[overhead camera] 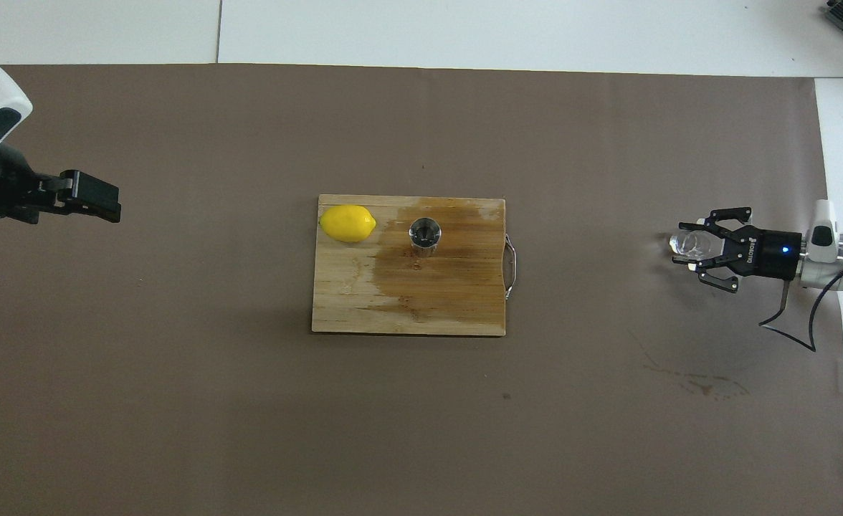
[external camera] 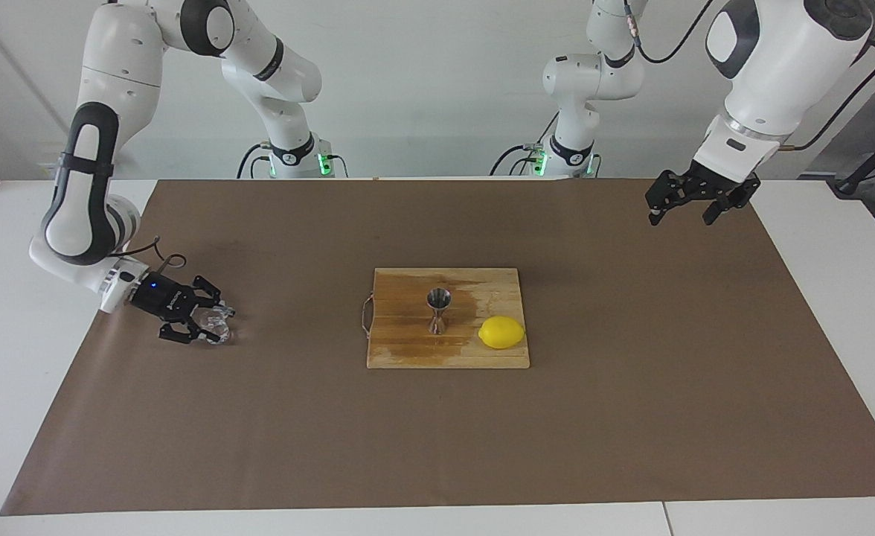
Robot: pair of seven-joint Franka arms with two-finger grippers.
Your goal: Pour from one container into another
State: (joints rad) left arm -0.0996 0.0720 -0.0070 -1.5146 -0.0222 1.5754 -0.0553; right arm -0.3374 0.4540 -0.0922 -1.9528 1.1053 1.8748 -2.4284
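Note:
The clear glass cup (external camera: 213,324) (overhead camera: 687,242) sits low at the brown paper toward the right arm's end of the table, about level with the board. My right gripper (external camera: 205,327) (overhead camera: 689,254) lies nearly flat and is part open around it. The silver hourglass jigger (external camera: 438,310) (overhead camera: 425,234) stands upright on the wooden board (external camera: 408,351) (overhead camera: 364,304), well apart from the cup. My left gripper (external camera: 680,217) (overhead camera: 106,203) waits open and empty, raised over the paper at the left arm's end.
A yellow lemon (external camera: 501,332) (overhead camera: 348,223) lies on the board beside the jigger, toward the left arm's end. A dark wet patch spreads over the board around the jigger. A dried stain (overhead camera: 701,380) marks the paper near the right arm.

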